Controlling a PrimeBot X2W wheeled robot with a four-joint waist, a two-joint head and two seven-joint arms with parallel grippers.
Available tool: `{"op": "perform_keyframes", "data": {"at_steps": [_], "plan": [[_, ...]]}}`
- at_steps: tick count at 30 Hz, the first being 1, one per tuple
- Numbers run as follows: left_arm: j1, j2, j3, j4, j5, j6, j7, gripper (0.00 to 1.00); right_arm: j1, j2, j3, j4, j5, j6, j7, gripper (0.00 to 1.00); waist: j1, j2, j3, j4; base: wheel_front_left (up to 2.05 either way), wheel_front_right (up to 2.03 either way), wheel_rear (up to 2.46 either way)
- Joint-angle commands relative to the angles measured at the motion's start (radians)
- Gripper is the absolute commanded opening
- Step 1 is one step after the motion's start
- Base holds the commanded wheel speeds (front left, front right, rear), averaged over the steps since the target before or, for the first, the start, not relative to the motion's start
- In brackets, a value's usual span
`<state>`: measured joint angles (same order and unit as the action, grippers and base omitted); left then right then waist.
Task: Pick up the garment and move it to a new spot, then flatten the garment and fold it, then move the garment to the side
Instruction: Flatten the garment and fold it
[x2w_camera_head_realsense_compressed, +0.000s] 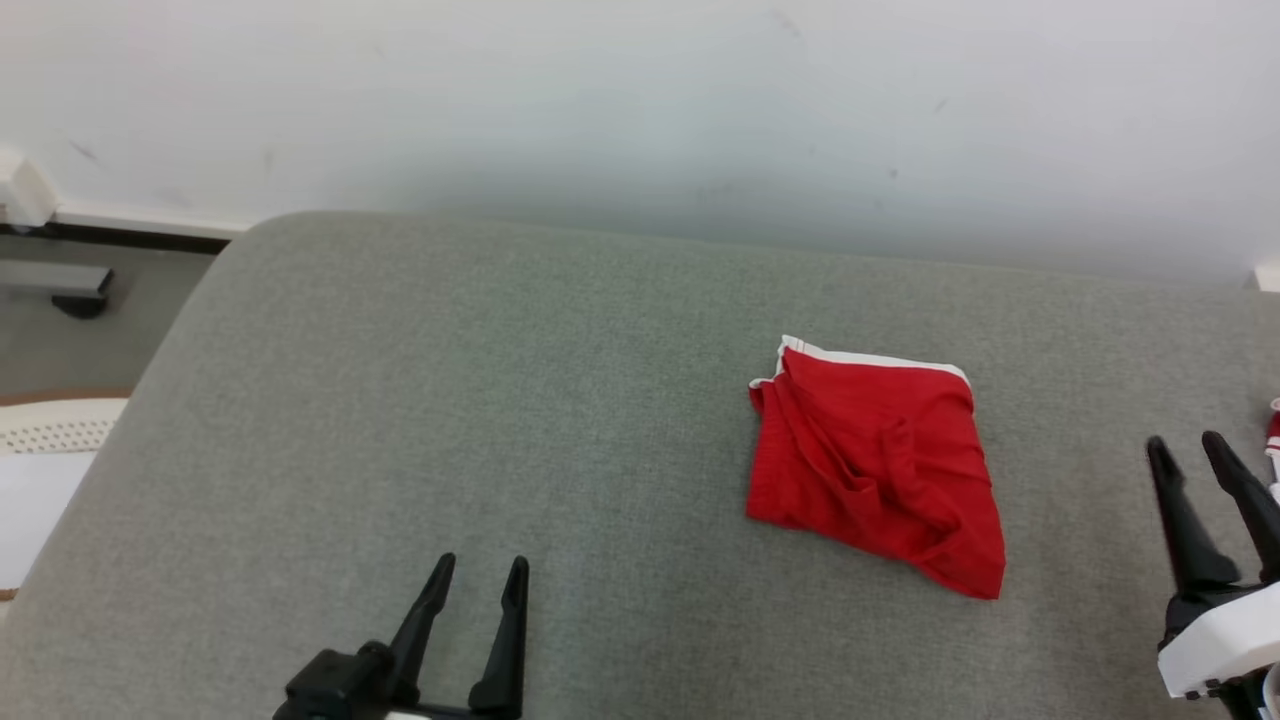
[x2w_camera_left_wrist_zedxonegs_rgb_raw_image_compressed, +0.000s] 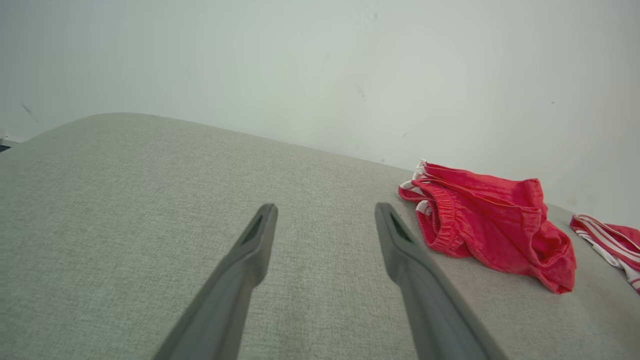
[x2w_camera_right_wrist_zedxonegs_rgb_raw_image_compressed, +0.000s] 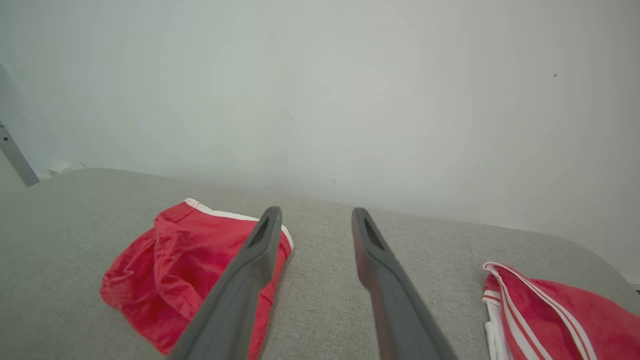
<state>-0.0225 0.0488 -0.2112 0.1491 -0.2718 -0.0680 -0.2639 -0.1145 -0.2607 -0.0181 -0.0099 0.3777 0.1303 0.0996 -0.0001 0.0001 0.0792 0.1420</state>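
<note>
On the grey cushion, right of centre, the red garment lies folded and untouched, nearer the right gripper than the left gripper; both spread apart, empty, the right one moving, the garment still rumpled.

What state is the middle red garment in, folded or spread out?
Folded, loosely: the red garment lies as a compact, wrinkled square on the grey cushion, layers stacked at its edge.

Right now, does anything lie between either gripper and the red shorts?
Nothing visible. Bare cushion separates the shorts from the left gripper and the right gripper, both open. A striped garment lies on the right gripper's other side, out of the way.
</note>
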Motion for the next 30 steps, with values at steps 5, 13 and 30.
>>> {"op": "perform_keyframes", "data": {"at_steps": [5,13,30], "plan": [[-0.050,0.004,-0.005,-0.009,0.001,-0.007,0.000,1.00,-0.079,-0.039,0.054,0.105,0.044,0.000,-0.015,0.00,0.0001,-0.0001,0.078,0.061,0.00,0.00,0.00],[-0.097,0.004,-0.040,-0.006,-0.039,0.006,0.000,1.00,-0.247,-0.032,0.224,0.332,0.033,0.000,-0.058,0.00,0.0001,-0.0001,0.151,0.125,0.00,0.00,0.00],[-0.074,0.004,-0.036,0.010,-0.052,0.021,0.000,1.00,-0.298,0.074,0.602,0.516,0.014,0.000,-0.150,0.00,0.0001,-0.0001,0.084,0.109,0.00,0.00,0.00]]}}
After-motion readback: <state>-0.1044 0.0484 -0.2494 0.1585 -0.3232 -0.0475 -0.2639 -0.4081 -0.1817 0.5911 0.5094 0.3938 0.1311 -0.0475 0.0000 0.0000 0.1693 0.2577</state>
